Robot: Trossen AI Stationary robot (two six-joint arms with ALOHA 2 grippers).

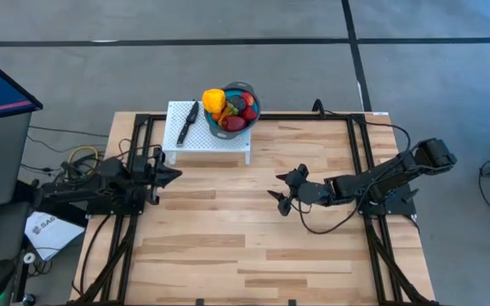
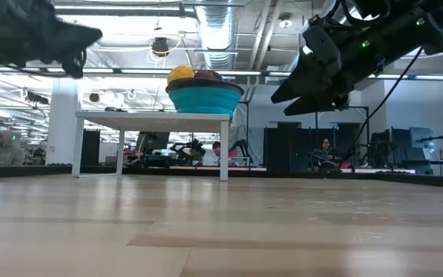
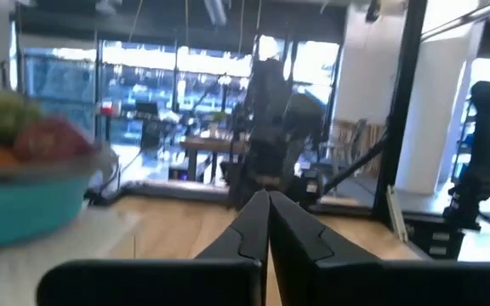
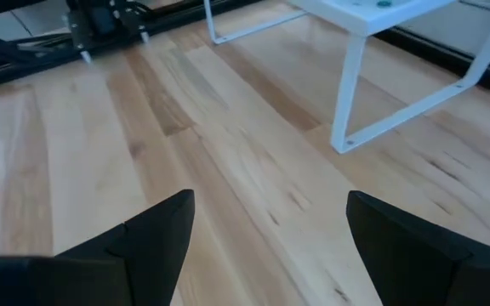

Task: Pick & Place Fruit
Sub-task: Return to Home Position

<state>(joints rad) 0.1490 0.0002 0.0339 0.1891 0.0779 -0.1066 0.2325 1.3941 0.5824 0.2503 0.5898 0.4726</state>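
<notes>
Homing step: the fruit (image 1: 230, 109) lies heaped in the blue bowl (image 1: 257, 107) on the white shelf (image 1: 215, 145). The right gripper (image 1: 277, 194) — fingers spread, empty — hangs over mid-table, probably needing retraction; the left gripper (image 1: 175, 174), pressed together, waits left.

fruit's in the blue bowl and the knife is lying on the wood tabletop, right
No: the high view shows the knife lying on the white shelf, beside the blue bowl. The fruit is in that bowl.
</notes>
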